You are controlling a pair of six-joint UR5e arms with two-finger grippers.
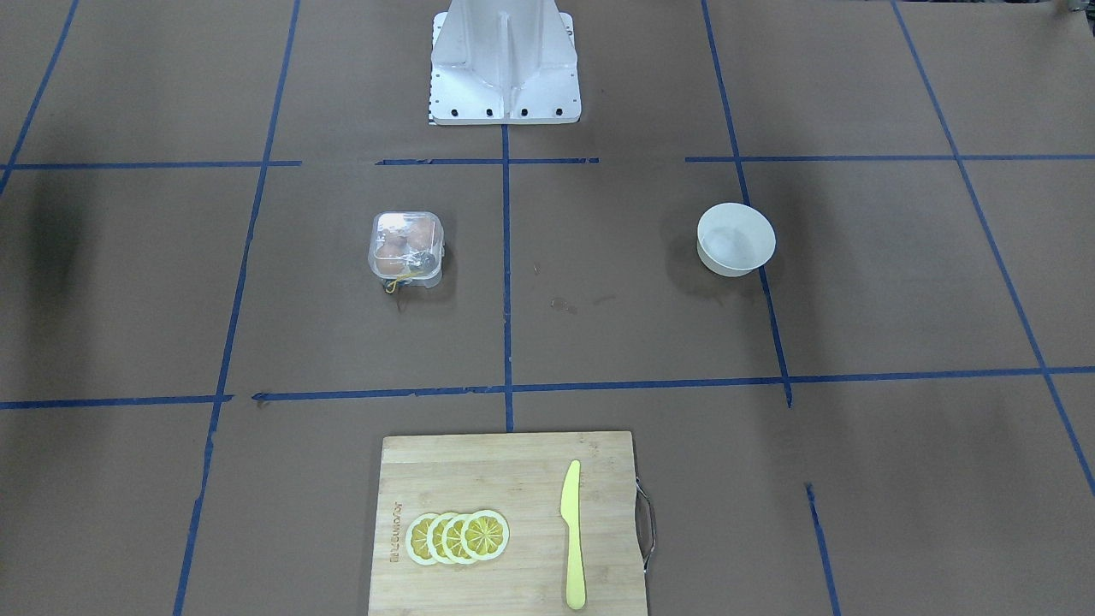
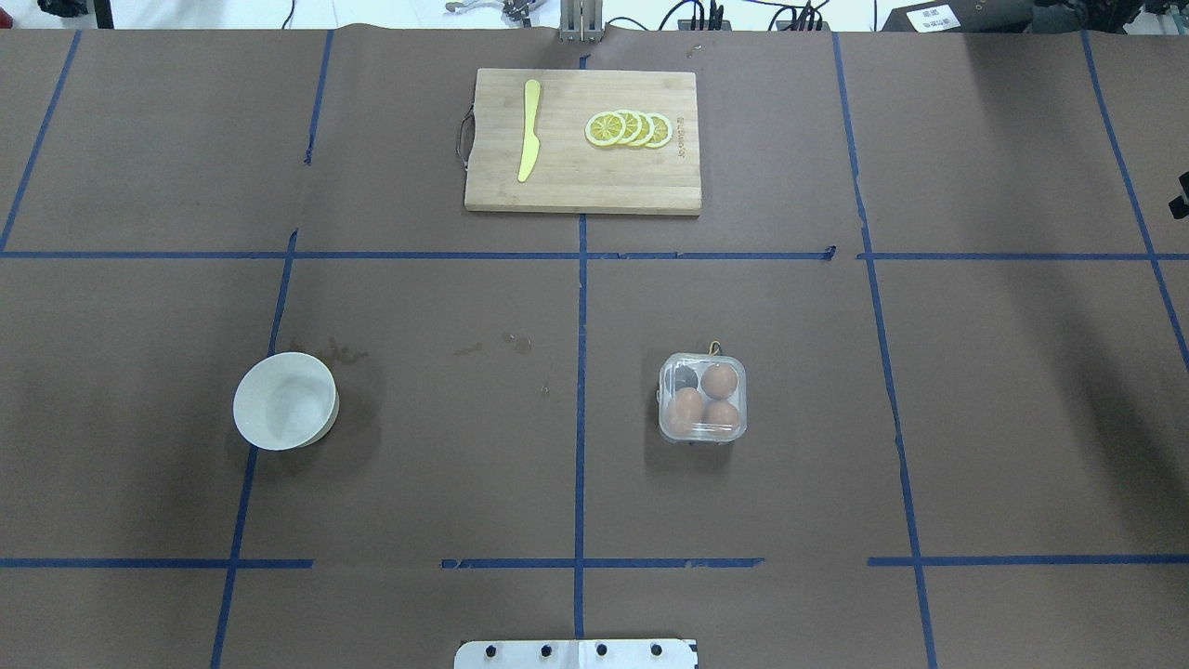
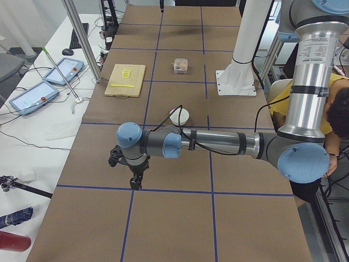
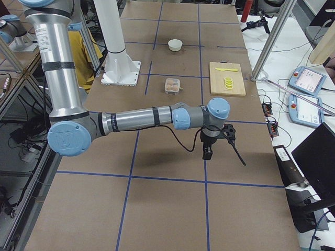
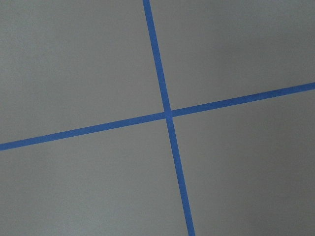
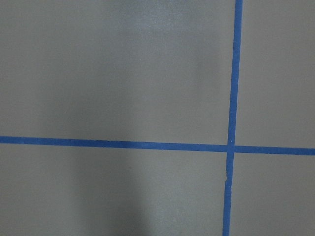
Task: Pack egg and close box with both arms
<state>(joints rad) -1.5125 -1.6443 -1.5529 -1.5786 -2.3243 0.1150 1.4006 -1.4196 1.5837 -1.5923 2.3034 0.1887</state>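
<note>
The clear box stands right of the table's centre line with its lid down; it also shows in the front view. Three tan-brown eggs lie in its cups, one being the egg; the fourth cup looks dark and empty. My left gripper hangs over the table's left end, far from the box. My right gripper hangs over the right end, also far away. Both show only in the side views, and both are open. Both wrist views show only brown paper and blue tape.
A white bowl, empty, stands on the left half. A wooden cutting board with a yellow knife and lemon slices lies at the far edge. The white pedestal stands at the near middle. An operator sits behind the robot.
</note>
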